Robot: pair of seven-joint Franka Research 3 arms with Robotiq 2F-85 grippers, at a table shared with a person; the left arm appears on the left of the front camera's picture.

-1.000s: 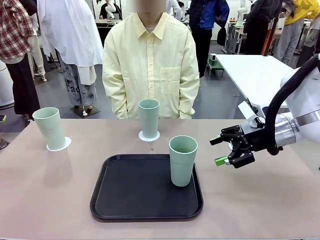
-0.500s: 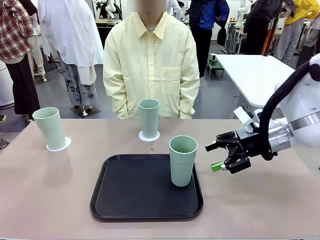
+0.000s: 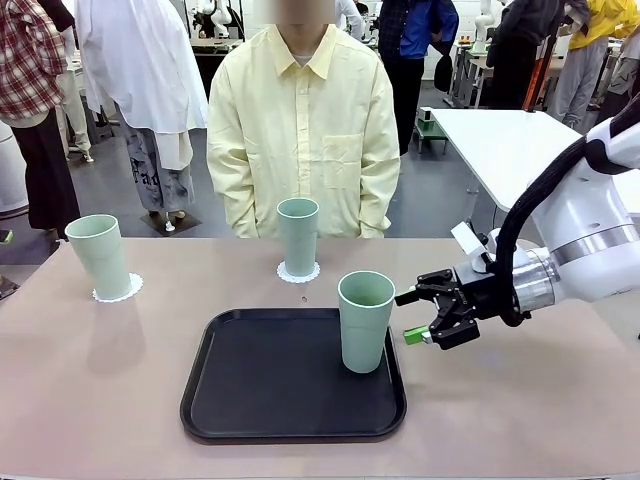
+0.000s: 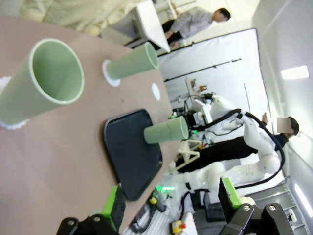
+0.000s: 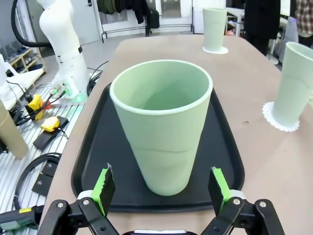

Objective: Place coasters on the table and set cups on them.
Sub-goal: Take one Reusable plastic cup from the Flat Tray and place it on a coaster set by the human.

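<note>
While two cups (image 3: 100, 255) (image 3: 297, 235) are standing on coasters (image 3: 118, 293) on the table (image 3: 520, 400), the third, empty cup (image 3: 365, 320) is sitting upright in the tray (image 3: 270, 390); the right gripper (image 3: 412, 316) is hovering spread beside it.

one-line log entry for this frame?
right gripper: open, beside tray cup | two cups on coasters | third coaster: bare

Right gripper (image 3: 412, 318) at 3 o'clock of tray cup (image 3: 365, 321), short gap unobstructed. Tray (image 3: 260, 400) left half bare. Counter (image 3: 520, 400) near edge open.
</note>
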